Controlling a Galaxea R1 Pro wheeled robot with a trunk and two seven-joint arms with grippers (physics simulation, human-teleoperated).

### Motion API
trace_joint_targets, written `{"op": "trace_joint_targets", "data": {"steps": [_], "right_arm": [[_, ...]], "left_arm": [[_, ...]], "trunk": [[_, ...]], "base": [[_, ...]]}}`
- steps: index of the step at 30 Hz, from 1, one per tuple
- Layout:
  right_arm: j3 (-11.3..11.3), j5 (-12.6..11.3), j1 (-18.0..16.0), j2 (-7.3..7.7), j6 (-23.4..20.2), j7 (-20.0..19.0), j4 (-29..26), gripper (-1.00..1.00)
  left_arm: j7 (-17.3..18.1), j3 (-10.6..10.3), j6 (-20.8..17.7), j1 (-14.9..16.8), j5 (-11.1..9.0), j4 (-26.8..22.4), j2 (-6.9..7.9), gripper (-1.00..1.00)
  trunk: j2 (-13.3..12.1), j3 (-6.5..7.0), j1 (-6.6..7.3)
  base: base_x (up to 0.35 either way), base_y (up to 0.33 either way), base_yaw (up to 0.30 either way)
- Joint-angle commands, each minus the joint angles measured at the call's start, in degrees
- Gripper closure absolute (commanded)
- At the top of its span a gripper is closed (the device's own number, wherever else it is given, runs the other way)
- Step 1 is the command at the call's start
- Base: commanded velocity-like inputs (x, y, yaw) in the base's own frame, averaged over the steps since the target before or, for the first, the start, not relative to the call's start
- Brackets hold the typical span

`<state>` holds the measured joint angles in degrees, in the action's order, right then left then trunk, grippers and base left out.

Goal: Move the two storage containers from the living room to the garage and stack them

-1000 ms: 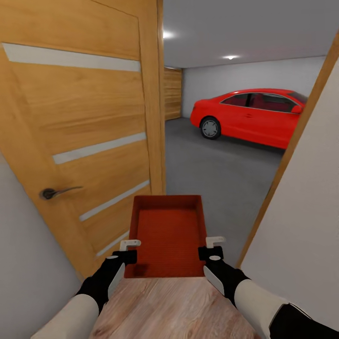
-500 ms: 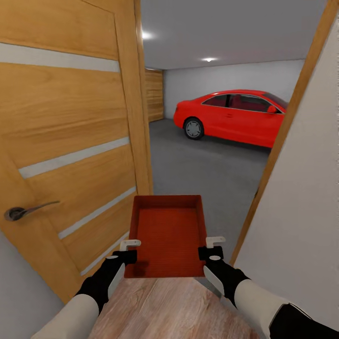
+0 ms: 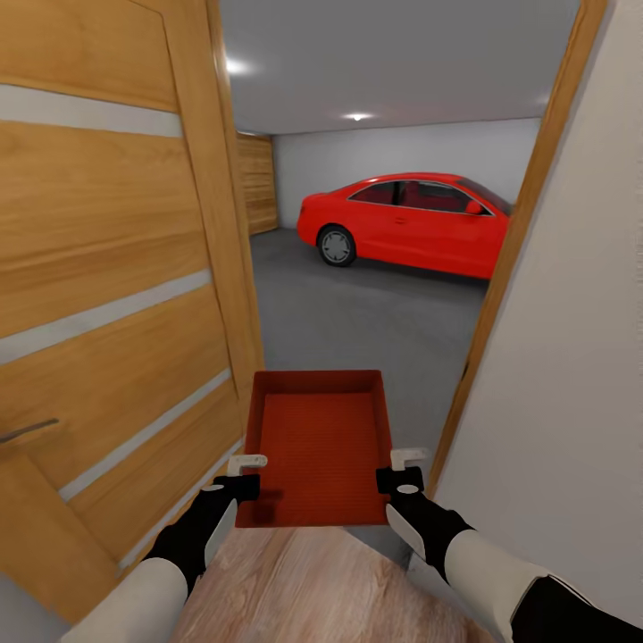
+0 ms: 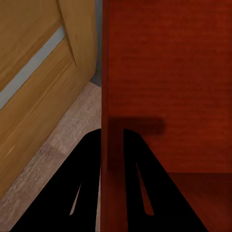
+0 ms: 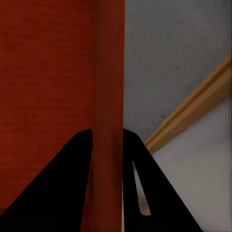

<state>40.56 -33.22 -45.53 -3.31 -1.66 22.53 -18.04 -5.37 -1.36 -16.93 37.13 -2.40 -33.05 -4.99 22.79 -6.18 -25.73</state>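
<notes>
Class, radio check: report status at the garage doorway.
Left gripper, right gripper clamped on storage container walls. Red car parked ahead, wooden door close on left.

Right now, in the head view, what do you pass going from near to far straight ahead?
Wood plank floor → storage container held by left gripper and right gripper → grey garage floor → red car → back wall.

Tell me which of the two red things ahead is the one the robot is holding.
The flat red container, pinched on its side walls by the left gripper and the right gripper. The red car stands far off on the grey garage floor.
</notes>
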Motion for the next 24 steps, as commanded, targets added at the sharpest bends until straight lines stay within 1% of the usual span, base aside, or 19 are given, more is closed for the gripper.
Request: {"op": "trace_joint_targets", "data": {"steps": [1,7,9,15,24], "right_arm": [[1.01,-1.49,-0.08,0.03,-2.14,0.59,1.52,1.00],[1.01,-1.49,-0.08,0.04,-2.14,0.59,1.52,1.00],[1.01,-1.49,-0.08,0.05,-2.16,0.59,1.52,1.00],[1.01,-1.49,-0.08,0.05,-2.14,0.59,1.52,1.00],[1.01,-1.49,-0.08,0.06,-2.16,0.59,1.52,1.00]], "left_arm": [[-0.69,-0.49,0.70,0.05,0.20,-0.26,0.06,1.00],[-0.69,-0.49,0.67,0.05,0.20,-0.26,0.06,1.00],[-0.69,-0.49,0.67,0.05,0.20,-0.26,0.06,1.00],[-0.69,-0.49,0.67,0.05,0.20,-0.26,0.06,1.00],[-0.69,-0.49,0.73,0.05,0.24,-0.26,0.06,1.00]], "trunk": [[0.13,-0.09,-0.05],[0.13,0.06,-0.05],[0.13,0.08,-0.05],[0.13,0.09,-0.05],[0.13,0.09,-0.05]], "base": [[0.150,0.113,-0.231],[0.150,0.113,-0.228],[0.151,0.113,-0.122],[0.167,0.132,-0.029],[0.209,0.180,-0.001]]}}
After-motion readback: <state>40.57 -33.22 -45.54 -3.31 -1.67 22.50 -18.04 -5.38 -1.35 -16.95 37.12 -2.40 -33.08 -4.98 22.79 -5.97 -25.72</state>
